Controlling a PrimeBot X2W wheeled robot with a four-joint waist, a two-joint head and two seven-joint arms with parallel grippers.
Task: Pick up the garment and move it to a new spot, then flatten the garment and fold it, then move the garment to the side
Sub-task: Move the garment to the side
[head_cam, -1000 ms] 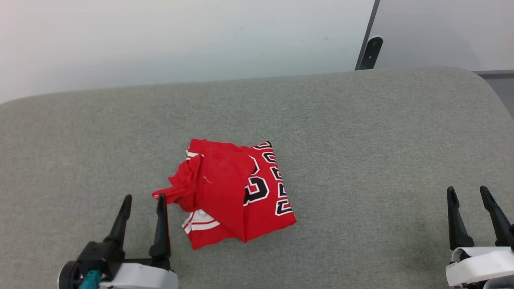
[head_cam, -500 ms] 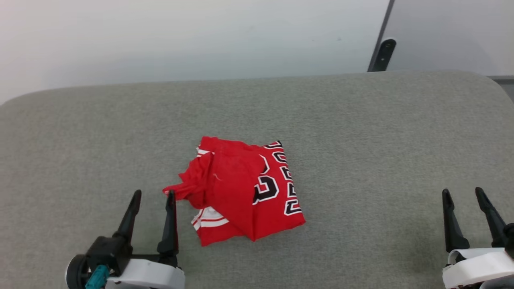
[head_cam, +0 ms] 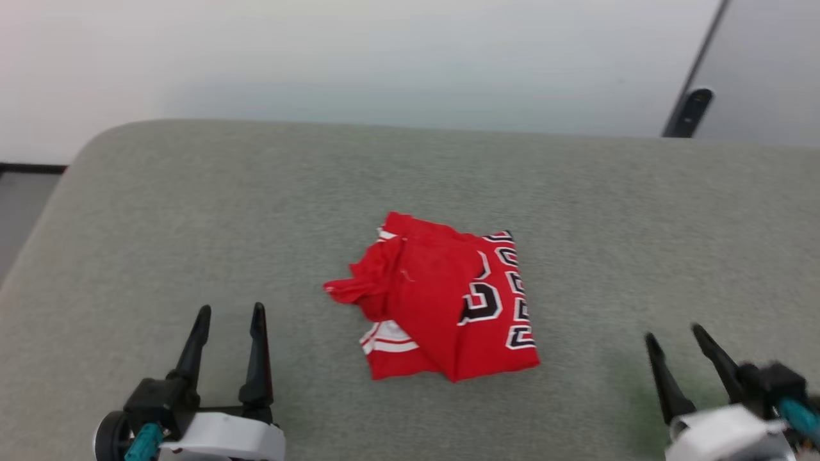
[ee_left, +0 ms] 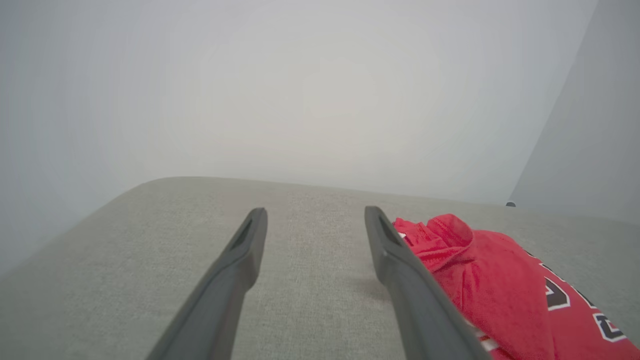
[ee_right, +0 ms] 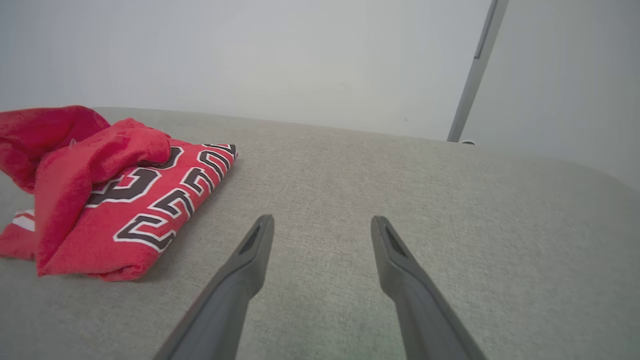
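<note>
The garment is a red jersey T-shirt lying folded in a rumpled bundle on the grey fabric surface, black-and-white lettering showing on its right side and striped trim at its lower left. It also appears at the right in the left wrist view and at the left in the right wrist view. My left gripper stands open, empty, left of and nearer than the garment. Low on the right, my right gripper is open and empty too.
The grey surface has a rounded far left corner with a dark floor strip beyond it. A pale wall rises behind, with a dark vertical post at the far right.
The head camera has swung left, shifting the whole picture rightward. My left gripper now sits apart from the garment's edge. The garment keeps its shape.
</note>
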